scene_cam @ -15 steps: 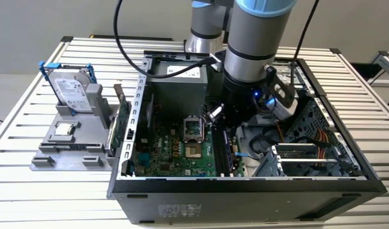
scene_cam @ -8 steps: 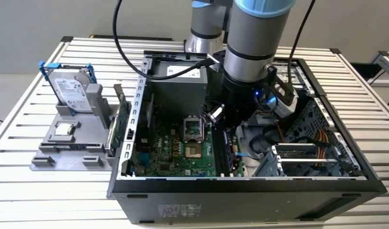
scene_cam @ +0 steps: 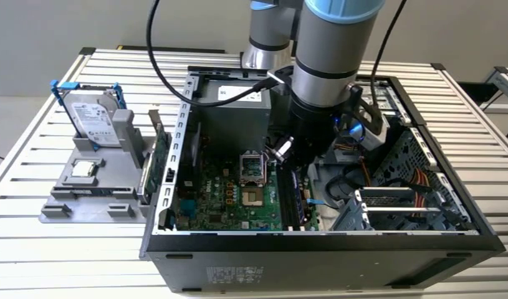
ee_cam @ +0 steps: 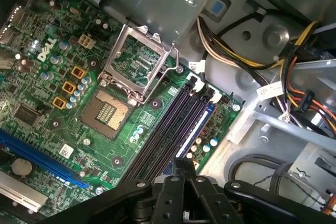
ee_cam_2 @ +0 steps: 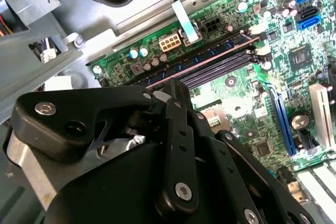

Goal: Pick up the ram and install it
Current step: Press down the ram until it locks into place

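A slatted metal counter [scene_cam: 71, 249] carries an open computer case [scene_cam: 320, 233] lying on its side, and the robot arm [scene_cam: 337, 37] reaches down into it. Its claw [scene_cam: 285, 159] hangs low over the green motherboard [ee_cam: 47, 77], just above the row of dark memory slots [ee_cam: 168, 129] beside the open processor socket [ee_cam: 107, 111]. In both wrist views the claw's tip points at those slots, and it is clenched shut, carrying nothing.

Outside the case, on the exterior view's left, a grey holder [scene_cam: 87, 205] carries the hard drive [scene_cam: 94, 118] and the processor chip [scene_cam: 86, 167]. At the holder's edge nearest the case stands an expansion card with a metal bracket. It is a thin, narrow, dark green board set on its long edge, just beside the case's side wall.

The ram is right at the claw's tip, in the memory slots inside the case. Its long axis runs roughly parallel to the slots.
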`<state>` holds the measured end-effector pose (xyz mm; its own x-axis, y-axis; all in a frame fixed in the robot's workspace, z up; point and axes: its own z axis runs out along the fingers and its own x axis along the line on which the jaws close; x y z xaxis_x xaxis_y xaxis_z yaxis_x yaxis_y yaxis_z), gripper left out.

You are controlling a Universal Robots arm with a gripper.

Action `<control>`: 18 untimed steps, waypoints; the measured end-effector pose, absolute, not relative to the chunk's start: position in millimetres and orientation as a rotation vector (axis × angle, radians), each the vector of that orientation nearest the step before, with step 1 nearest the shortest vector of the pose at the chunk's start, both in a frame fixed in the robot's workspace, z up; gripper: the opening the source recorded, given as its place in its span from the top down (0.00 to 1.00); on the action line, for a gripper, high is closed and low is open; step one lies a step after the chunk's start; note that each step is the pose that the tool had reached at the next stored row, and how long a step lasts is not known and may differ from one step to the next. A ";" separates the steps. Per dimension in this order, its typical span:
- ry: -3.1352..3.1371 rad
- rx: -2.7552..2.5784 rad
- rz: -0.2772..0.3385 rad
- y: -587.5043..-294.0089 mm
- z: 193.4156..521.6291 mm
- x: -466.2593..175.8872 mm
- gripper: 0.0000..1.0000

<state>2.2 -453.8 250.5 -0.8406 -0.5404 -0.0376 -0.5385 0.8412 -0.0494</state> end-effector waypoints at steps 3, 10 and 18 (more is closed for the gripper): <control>2.954 -0.909 -0.056 -453.3 250.4 2.1 1.00; 2.921 -1.006 -0.053 -452.8 250.2 2.1 1.00; 2.878 -1.120 -0.050 -452.7 250.3 2.1 1.00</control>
<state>2.1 -452.7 250.3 -0.7358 -0.6762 -0.0375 -0.6744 0.7367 -0.0494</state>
